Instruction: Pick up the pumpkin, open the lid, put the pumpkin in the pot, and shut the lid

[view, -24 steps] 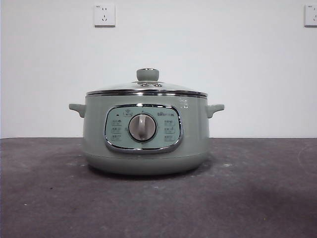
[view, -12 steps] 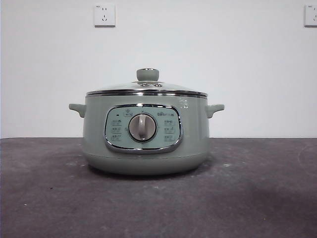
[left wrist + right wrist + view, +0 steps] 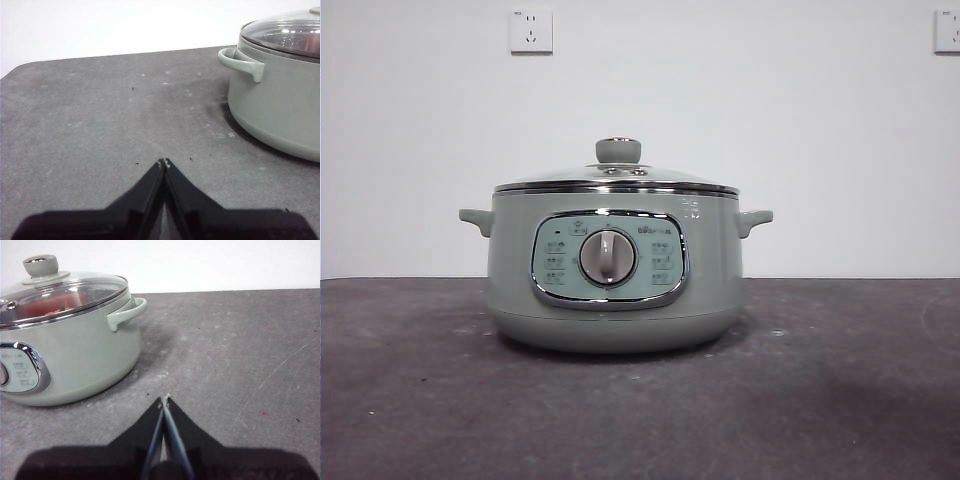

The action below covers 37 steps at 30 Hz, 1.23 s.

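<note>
The sage-green pot [image 3: 615, 270] stands in the middle of the dark table with its dial facing the front view. The glass lid [image 3: 617, 178] with its green knob sits shut on it. Through the glass in the right wrist view an orange shape [image 3: 52, 310] shows inside the pot [image 3: 65, 350]; it looks like the pumpkin, blurred. My left gripper [image 3: 164, 163] is shut and empty, low over the table beside the pot [image 3: 280, 105]. My right gripper [image 3: 164, 401] is shut and empty on the pot's other side. Neither gripper shows in the front view.
Bare dark grey tabletop [image 3: 840, 400] lies around the pot. A white wall with two power sockets [image 3: 531, 30] stands behind. The table's far edge [image 3: 125, 54] shows in the left wrist view.
</note>
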Each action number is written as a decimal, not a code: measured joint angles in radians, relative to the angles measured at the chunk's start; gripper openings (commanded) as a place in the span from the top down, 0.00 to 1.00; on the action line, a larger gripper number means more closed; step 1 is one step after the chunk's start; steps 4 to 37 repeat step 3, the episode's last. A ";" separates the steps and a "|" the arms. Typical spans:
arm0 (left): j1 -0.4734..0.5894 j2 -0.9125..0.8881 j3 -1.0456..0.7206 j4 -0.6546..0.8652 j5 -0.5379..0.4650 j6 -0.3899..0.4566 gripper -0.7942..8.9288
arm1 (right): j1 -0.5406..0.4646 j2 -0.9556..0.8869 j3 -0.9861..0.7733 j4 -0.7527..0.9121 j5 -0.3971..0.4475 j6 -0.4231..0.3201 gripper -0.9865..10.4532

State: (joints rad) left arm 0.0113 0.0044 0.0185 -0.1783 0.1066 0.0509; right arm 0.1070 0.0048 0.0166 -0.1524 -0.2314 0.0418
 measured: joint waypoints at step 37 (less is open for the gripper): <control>0.000 0.000 0.000 0.000 0.000 0.000 0.92 | 0.000 0.000 0.000 0.000 0.000 0.000 0.91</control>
